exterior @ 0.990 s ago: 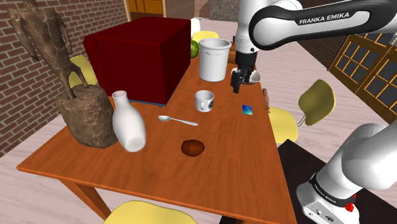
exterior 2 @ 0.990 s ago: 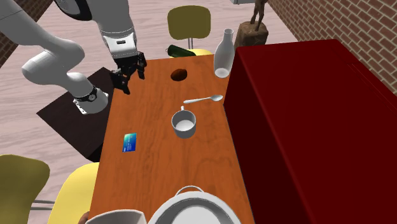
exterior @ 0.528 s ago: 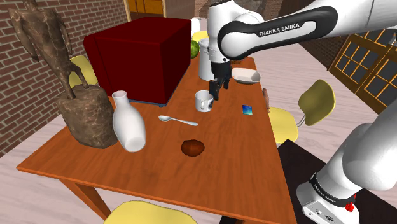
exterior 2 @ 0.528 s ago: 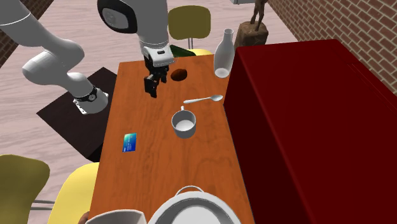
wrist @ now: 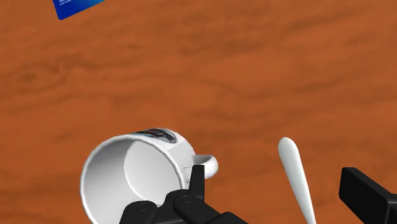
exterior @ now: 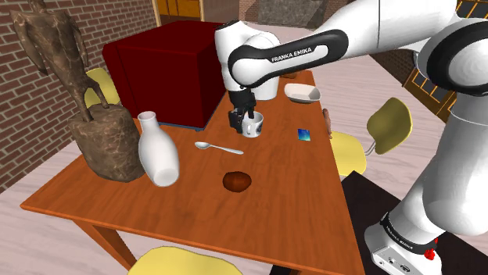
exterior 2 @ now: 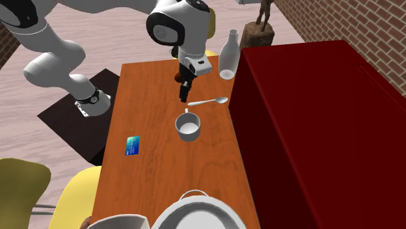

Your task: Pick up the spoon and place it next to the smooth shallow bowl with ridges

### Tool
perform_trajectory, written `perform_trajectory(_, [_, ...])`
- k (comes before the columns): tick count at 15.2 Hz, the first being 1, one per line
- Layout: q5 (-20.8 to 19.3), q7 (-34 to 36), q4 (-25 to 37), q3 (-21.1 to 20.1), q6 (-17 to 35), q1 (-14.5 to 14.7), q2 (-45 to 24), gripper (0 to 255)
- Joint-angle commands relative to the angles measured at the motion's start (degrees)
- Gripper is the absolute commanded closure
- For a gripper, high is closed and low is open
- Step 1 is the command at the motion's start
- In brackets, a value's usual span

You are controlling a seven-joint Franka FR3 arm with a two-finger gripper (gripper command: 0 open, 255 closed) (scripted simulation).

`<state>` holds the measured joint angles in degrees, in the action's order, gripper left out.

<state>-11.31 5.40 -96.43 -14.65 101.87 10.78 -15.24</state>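
- The all-black two-finger gripper point(exterior: 237, 119) hung low over the brown wooden table point(exterior: 297, 195), its fingers spread apart and clasping nothing.
- In the wrist view, the gripper point(wrist: 272, 183) had the handle end of the slim silver spoon point(wrist: 294, 172) lying between its fingers, touched by neither.
- The white mug with a dark print on its side point(wrist: 137, 172) stood just beside one finger, its handle turned toward the spoon.
- In the shoulder view the spoon point(exterior: 219, 147) lay flat on the table at 8 o'clock of the mug point(exterior: 252, 123), near it but apart.
- The gripper sat at the mug's 9 o'clock, just beside its rim.
- The white shallow bowl point(exterior: 303, 94) stood at 2 o'clock of the mug, well apart from the spoon.
- A small dark-brown round bowl point(exterior: 236, 181) sat at 5 o'clock of the spoon.
- A small blue card point(exterior: 304, 134) lay flat at 4 o'clock of the mug.
- A white narrow-necked vase point(exterior: 159, 152) stood upright at 9 o'clock of the spoon.
- A large dark-red box point(exterior: 168, 70) rested on the table at 10 o'clock of the mug.
- In the second exterior view the gripper point(exterior 2: 184, 93) hovered at 11 o'clock of the spoon's point(exterior 2: 208, 101) handle tip.
- There the mug point(exterior 2: 188, 125) stood at 7 o'clock of the spoon, and the card point(exterior 2: 133, 145) at 8 o'clock of the mug.
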Motion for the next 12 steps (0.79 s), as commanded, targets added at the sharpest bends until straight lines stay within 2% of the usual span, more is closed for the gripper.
perform_trajectory(1, [-1.17,0.4,5.24,-0.46,-1.36,1.43,-5.09,0])
perform_trajectory(8, [-4.73,-0.16,27.21,-0.76,-8.45,7.63,-23.64,0])
perform_trajectory(12, [-4.79,0.15,23.34,-0.65,-5.13,7.03,-23.12,0])
